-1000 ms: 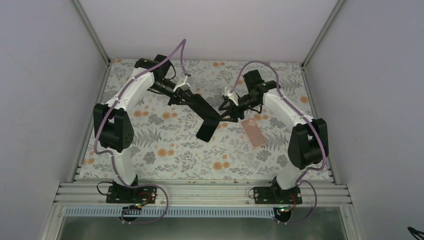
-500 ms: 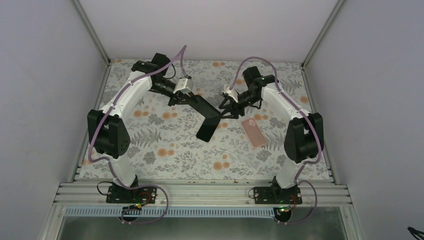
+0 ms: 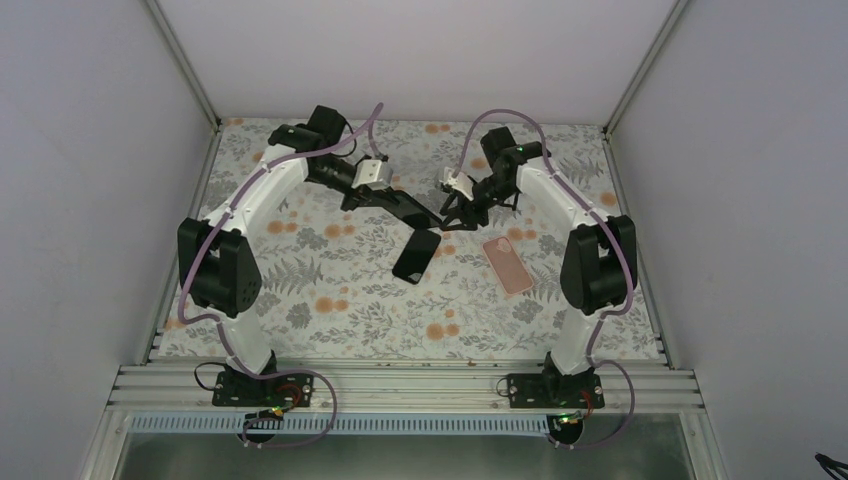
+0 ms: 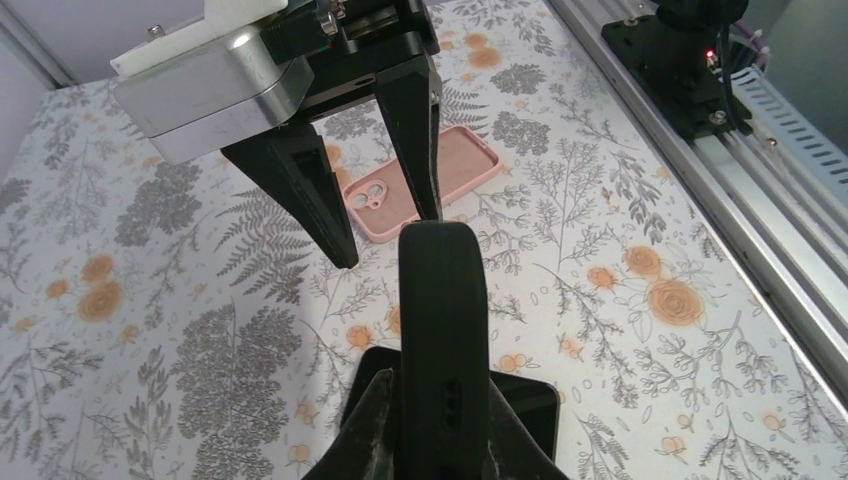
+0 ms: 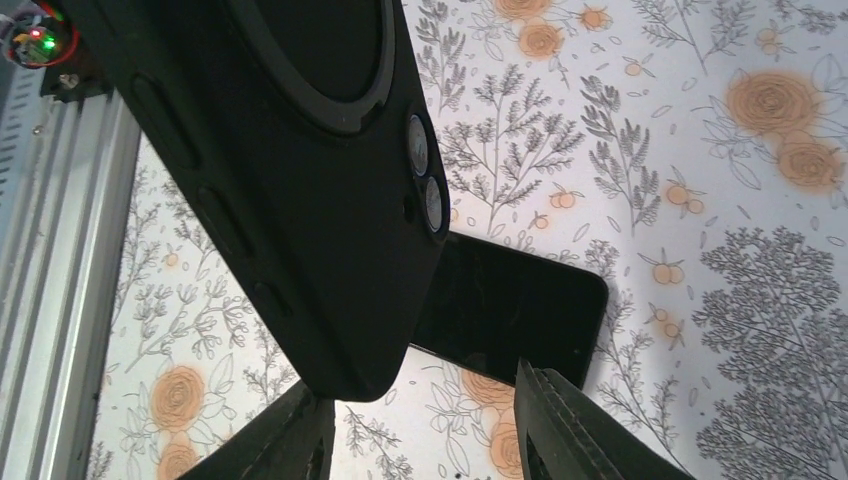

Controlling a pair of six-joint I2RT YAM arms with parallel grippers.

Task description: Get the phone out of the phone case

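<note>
— Over the floral table (image 3: 330,320), what is each arm doing?

— Both reach toward the middle. The left gripper (image 4: 440,430) has its jaws clenched on the near end of the black case (image 4: 440,300). It holds the case on edge, clear of the table, with the far end pointing at the right gripper (image 4: 388,235).

— And the right jaws?

— Partly open, grasping nothing. Their tips hang just beside the case's far end, and I cannot tell whether one brushes it.

— What lies on the table itself?

— Under the raised case is a flat black slab (image 5: 510,310), glossy and phone-shaped, touching neither gripper. To its right, apart from it, a pink case (image 4: 465,170) lies flat.

— So where is the phone?

— Hard to say. In the right wrist view two lenses (image 5: 431,205) glint at the black case's camera corner, so a phone may sit inside it. The case's front is hidden, though, and the slab below may equally be the phone. I cannot tell which.
</note>
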